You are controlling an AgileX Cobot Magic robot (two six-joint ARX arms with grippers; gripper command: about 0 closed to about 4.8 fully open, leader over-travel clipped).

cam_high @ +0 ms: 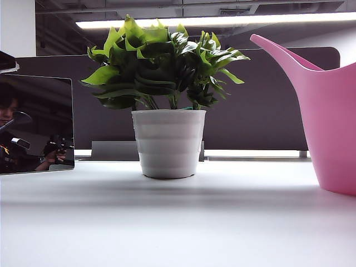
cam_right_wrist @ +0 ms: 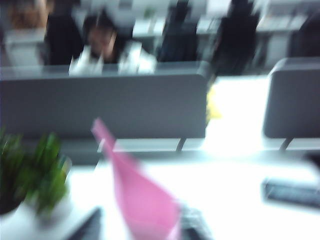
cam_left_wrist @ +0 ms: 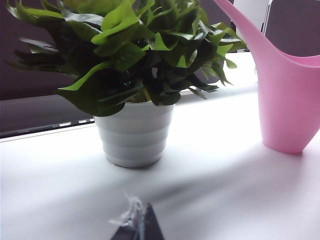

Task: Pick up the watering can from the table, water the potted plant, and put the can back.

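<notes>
The potted plant point(cam_high: 168, 142), bushy green leaves in a white ribbed pot, stands mid-table. To its right the pink watering can point(cam_high: 334, 122) rests on the white table point(cam_high: 167, 222) with its spout slanting toward the leaves. No gripper shows in the exterior view. In the left wrist view the left gripper point(cam_left_wrist: 139, 224) is a single dark tip, shut and empty, low in front of the plant point(cam_left_wrist: 134, 132) and the can point(cam_left_wrist: 287, 100). The right wrist view is blurred. There the right gripper point(cam_right_wrist: 142, 227) has its dark fingers point(cam_right_wrist: 87, 227) apart on either side of the can point(cam_right_wrist: 142, 200), with the plant point(cam_right_wrist: 35, 175) beside it.
A dark reflective panel point(cam_high: 36, 125) stands at the table's left, and grey partition screens point(cam_high: 267, 111) run along the back. The right wrist view shows a dark flat object point(cam_right_wrist: 292, 192) lying on the table beyond the can.
</notes>
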